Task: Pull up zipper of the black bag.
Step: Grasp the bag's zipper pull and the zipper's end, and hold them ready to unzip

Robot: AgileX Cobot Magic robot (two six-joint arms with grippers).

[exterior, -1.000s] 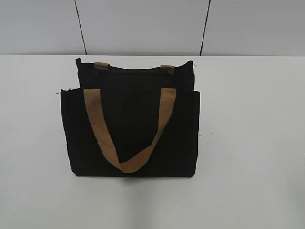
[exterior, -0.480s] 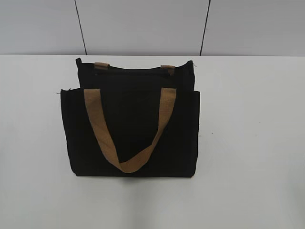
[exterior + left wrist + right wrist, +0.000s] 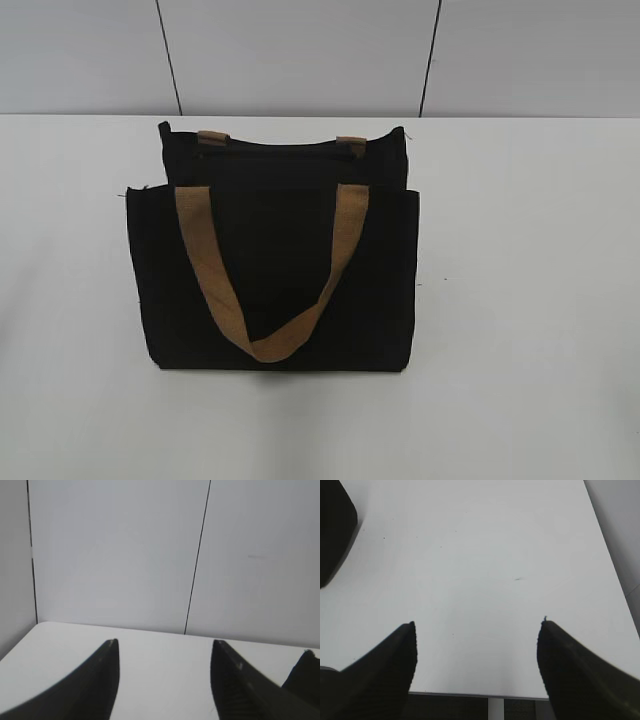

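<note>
The black bag (image 3: 275, 250) lies on the white table with its top edge toward the wall. A tan handle (image 3: 205, 260) loops over its front; two tan strap ends (image 3: 213, 138) show at the top. The zip line (image 3: 285, 152) runs along the top edge; I cannot make out the zipper pull tab. Neither gripper shows in the exterior view. My left gripper (image 3: 165, 642) is open and empty over bare table, with a corner of the bag (image 3: 305, 677) at its lower right. My right gripper (image 3: 477, 623) is open and empty, with the bag (image 3: 335, 530) at the upper left.
The white table (image 3: 520, 300) extends to both sides of the bag. A grey panelled wall (image 3: 300, 50) stands right behind the bag. The right wrist view shows the table's edge (image 3: 470, 695) between the fingers, below their tips.
</note>
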